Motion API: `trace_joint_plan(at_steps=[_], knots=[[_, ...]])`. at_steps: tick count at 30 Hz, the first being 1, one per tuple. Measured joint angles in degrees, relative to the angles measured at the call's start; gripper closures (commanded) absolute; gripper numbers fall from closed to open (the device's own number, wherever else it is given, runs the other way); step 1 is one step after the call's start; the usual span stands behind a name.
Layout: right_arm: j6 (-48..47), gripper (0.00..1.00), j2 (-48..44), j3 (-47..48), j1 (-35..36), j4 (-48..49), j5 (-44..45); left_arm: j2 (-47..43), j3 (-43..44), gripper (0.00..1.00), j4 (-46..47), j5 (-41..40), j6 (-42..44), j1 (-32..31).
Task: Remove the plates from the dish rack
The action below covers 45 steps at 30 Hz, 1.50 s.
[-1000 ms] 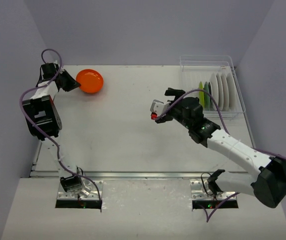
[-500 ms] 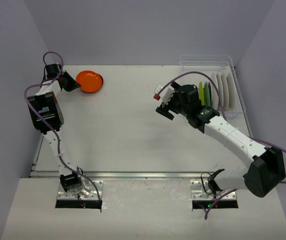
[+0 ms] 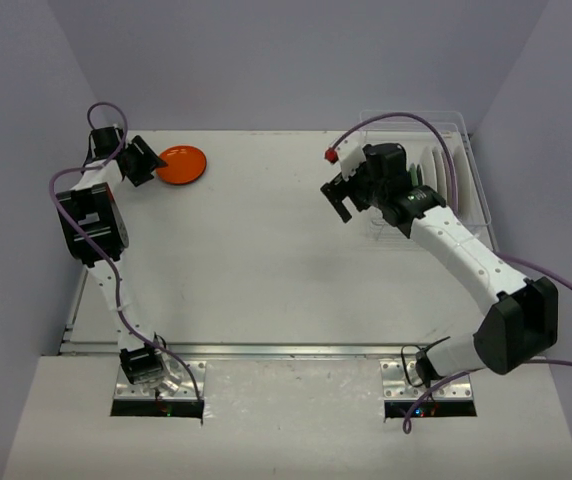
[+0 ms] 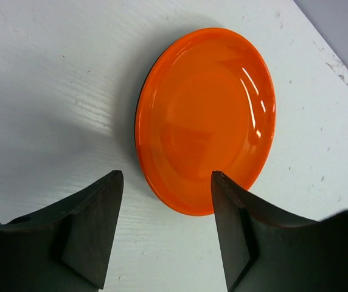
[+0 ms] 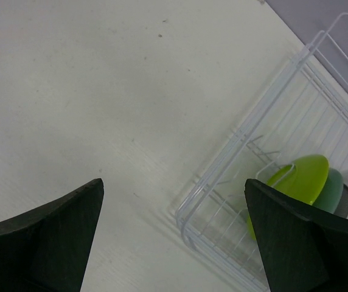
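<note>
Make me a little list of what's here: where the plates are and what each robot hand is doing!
orange plate: flat on the table, far left
left gripper: open, at the orange plate's near edge, not gripping it
right gripper: open, empty, over bare table beside the dish rack
in the rack: lime green plate, darker green plate, white plates, all standing upright

Bright, even light from above. Glare on orange plate [image 4: 205, 118]: white streaks right of its centre. Thin dark shadow along its left rim, soft grey shade on table [image 4: 40, 67] left of it. My left fingers [image 4: 92, 228] below plate dark, edges slightly soft.
</note>
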Motion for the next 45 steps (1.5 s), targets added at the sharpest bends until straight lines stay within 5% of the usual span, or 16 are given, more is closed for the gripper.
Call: trace_joint_plan(at_steps=[12,18,24,45], knots=[[11.77,0.05,0.53,4.33,-10.54,-4.95,-0.20,-10.20,-6.08,0.37,-3.82,-8.26,11.26,-4.26],[18.16,0.29,0.81,4.33,-15.97,-6.14,0.97,-33.88,-23.97,0.34,1.48,-18.36,19.66,-14.37],[22.76,0.44,5.24,5.67,-21.23,-8.04,0.15,-47.39,-27.90,0.34,3.34,-19.46,21.86,-19.68],[21.40,0.57,18.68,11.72,-24.27,-6.41,-1.49,-51.23,-32.25,0.33,-0.60,-20.22,21.20,-23.31]])
